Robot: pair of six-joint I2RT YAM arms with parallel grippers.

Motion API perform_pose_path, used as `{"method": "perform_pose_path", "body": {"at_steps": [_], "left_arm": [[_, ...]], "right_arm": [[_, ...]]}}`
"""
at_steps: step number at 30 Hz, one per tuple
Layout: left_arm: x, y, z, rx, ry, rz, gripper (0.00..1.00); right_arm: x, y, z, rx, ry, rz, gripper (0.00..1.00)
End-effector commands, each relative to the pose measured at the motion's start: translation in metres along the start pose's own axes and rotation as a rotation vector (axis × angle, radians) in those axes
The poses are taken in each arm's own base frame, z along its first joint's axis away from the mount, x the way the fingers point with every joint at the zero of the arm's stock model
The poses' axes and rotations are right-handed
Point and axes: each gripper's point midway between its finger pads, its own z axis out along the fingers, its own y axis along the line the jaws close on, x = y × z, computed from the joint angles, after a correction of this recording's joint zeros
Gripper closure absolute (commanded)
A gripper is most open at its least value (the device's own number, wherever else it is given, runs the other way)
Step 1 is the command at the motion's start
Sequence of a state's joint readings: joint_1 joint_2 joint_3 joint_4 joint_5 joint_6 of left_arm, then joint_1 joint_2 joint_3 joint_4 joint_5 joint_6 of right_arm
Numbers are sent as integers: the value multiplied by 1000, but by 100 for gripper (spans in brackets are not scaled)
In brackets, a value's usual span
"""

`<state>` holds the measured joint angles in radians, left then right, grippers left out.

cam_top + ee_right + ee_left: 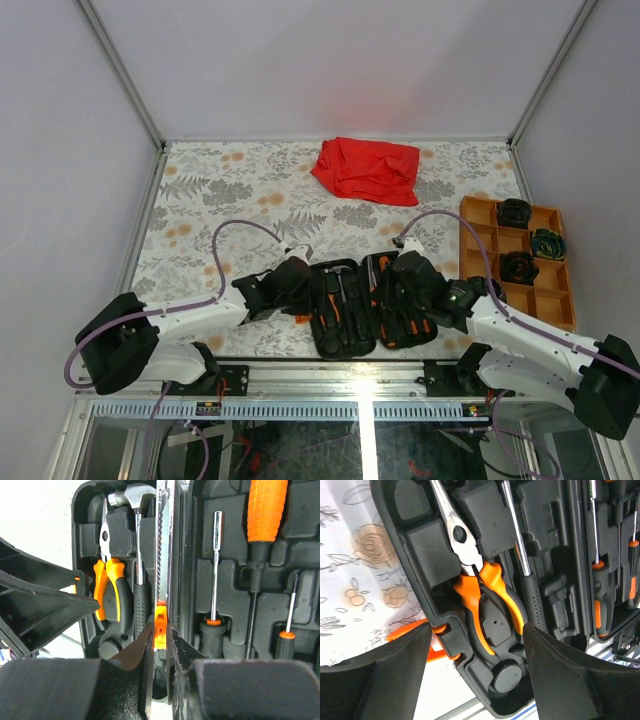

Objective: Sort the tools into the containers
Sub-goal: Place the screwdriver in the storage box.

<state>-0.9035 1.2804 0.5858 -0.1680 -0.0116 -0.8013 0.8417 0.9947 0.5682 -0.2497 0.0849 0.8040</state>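
The pliers (470,560) lay in the outermost slot of the left half of the open black case (427,550), which sat on the flowered counter (220,190) between the two arms. The left pincer (477,630) hung directly over their orange handles with its fingers (395,675) wide apart, one on each side and neither seen to press on them. The pliers' long axis ran straight away from that wrist, handles nearest and steel nose farthest. A grip would therefore have to close across the handles, and the left arm was plainly the nearer one for it. The hammer (141,602) lay just beside the pliers on the inner side, parallel to them, so the inner finger probably had little room. The right pincer (160,630) stood over the case's middle seam with its fingers almost together. It seemed to be clamped on a small orange tab (160,617) below a toothed strip, though what that tab belonged to could not be made out. Screwdrivers (267,510) filled the right half, their lower ends cut off by that wrist's own fingers. From above, both arms covered much of the case. The orange tray (545,300) stood well apart to the right with dark round things in four compartments, too small to name. A red cloth (365,168) lay at the far side.
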Motion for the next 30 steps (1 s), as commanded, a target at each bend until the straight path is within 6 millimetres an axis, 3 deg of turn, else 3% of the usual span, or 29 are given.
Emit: {"method": "perform_pose_path", "body": {"at_steps": [1, 13, 30], "left_arm": [[-10, -40, 2, 107, -47, -5, 29], [-37, -22, -22, 11, -199, 1, 25], [-31, -15, -16, -13, -182, 5, 25]], "right_arm": [[0, -7, -8, 35, -20, 21, 98], [39, -3, -6, 98, 78, -90, 99], [53, 4, 14, 119, 148, -154, 96]]}}
